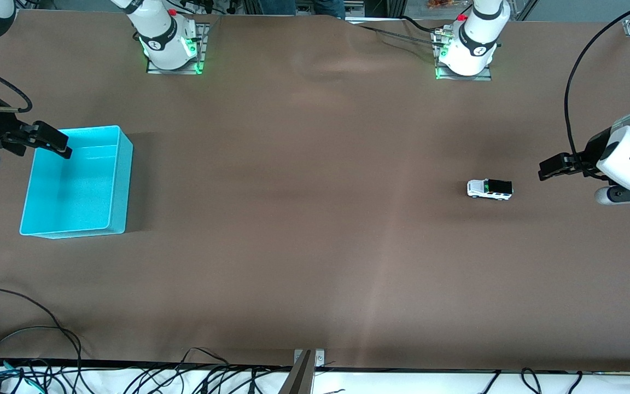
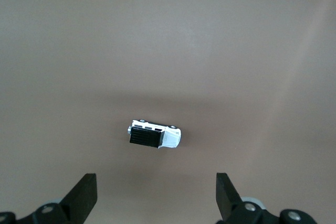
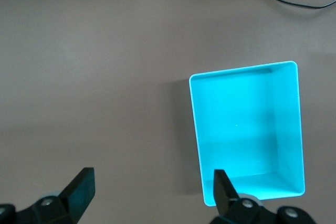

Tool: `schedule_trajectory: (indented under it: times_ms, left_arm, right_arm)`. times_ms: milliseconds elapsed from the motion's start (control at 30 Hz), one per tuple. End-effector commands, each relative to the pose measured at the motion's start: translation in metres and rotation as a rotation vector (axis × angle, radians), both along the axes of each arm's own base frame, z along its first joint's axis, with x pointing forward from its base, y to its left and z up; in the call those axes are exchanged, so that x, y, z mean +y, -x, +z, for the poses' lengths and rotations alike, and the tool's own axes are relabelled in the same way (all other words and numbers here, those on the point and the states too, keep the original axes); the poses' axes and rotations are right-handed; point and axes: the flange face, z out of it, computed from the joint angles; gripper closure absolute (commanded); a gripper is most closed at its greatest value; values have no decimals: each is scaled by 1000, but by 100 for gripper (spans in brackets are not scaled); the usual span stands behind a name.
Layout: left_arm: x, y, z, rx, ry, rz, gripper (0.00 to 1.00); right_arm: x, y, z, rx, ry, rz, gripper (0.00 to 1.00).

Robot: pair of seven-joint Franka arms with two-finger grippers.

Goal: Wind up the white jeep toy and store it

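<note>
The white jeep toy (image 1: pixel 489 189) stands on its wheels on the brown table toward the left arm's end; it also shows in the left wrist view (image 2: pixel 155 136). My left gripper (image 1: pixel 546 170) hangs open and empty above the table beside the jeep, between it and the table's end, with the fingers wide apart in the left wrist view (image 2: pixel 156 184). The cyan bin (image 1: pixel 71 191) sits empty toward the right arm's end and also shows in the right wrist view (image 3: pixel 247 129). My right gripper (image 1: pixel 62 148) is open and empty over the bin's rim (image 3: pixel 153 179).
The two arm bases (image 1: pixel 173 44) (image 1: pixel 465 52) stand along the table's edge farthest from the front camera. Black cables (image 1: pixel 47 350) lie at the edge nearest the camera, with a metal bracket (image 1: pixel 307 361) at its middle.
</note>
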Motion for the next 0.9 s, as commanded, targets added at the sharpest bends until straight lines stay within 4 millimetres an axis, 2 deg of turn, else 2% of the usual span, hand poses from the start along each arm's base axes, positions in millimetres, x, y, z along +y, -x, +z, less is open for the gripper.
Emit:
schedule_trajectory:
  times_ms: [0,300,567,867]
  left_arm:
    - [2,0,-1,9,-18,-8,0]
    - [9,-2,-13,39,-17,9,0]
    - [10,-11,-59,134,-39,103,0]
    - [7,-17,-111,216,-98,393,0]
  right_arm:
    - [0,-4,6,-11,-7,-6,0]
    - [-1,-5,3,-7,-7,-8,0]
    - [-1,-5,5,-10,-7,-8,0]
    - [0,-5,6,-14,-7,-8,0]
